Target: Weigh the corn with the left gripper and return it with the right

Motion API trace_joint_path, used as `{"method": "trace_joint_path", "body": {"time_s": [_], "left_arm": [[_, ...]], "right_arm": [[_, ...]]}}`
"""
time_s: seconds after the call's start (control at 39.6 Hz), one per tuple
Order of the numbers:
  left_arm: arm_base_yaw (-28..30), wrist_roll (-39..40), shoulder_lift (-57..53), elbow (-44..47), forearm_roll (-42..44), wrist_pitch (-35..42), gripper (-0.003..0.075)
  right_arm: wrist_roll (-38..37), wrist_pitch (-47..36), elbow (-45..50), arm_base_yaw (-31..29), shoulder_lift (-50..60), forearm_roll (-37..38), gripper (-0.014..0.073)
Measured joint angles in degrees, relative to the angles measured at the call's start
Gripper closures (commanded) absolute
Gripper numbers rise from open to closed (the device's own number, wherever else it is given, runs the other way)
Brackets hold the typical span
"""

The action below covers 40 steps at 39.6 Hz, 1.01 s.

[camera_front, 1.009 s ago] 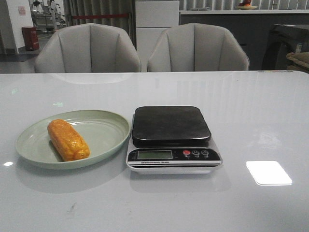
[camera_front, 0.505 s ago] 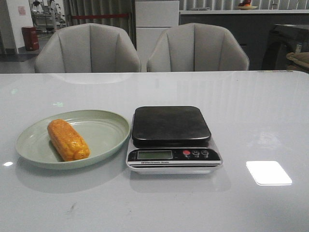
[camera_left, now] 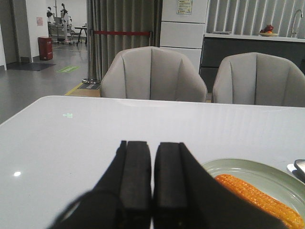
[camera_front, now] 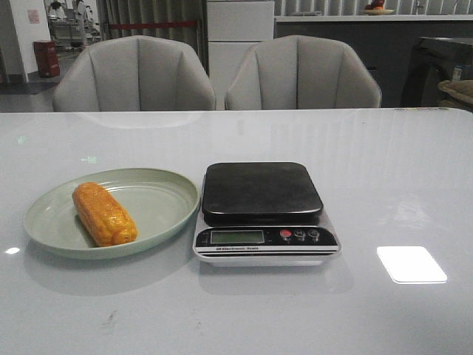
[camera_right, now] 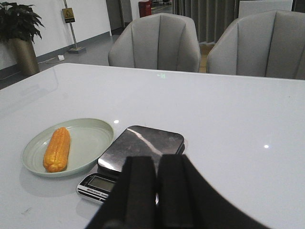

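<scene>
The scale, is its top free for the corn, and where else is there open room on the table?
The scale has a bare platform. The table is open right of the scale, behind it toward the chairs, and along the near edge. The only tight spot is where the plate, holding the corn, nearly meets the scale.

Glossy orange corn (camera_front: 104, 214) flat on plate (camera_front: 159, 200)
</scene>
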<state>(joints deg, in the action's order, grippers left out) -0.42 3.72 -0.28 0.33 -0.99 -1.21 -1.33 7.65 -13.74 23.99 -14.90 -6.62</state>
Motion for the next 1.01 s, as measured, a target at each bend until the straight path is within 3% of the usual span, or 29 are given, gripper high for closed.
{"method": "trace_joint_path", "body": {"time_s": [0.3,0.66,0.81,1.01], "left_arm": [[0.0,0.0,0.0,0.0,0.0,0.0,0.0607],[0.0,0.0,0.0,0.0,0.0,0.0,0.0607],[0.0,0.0,0.0,0.0,0.0,0.0,0.0607],[0.0,0.0,0.0,0.0,0.0,0.0,0.0607]], "right_arm": [[0.0,-0.4,0.0,-0.9,0.0,0.6,0.0438],[0.0,-1.5,7.8,-15.0,7.9,6.6,0.0438],[0.0,-1.5,14.3,-15.9,14.3,7.8,0.0438],[-0.4,-6.2,15.4,-15.9,15.4,8.0,0.0438]]}}
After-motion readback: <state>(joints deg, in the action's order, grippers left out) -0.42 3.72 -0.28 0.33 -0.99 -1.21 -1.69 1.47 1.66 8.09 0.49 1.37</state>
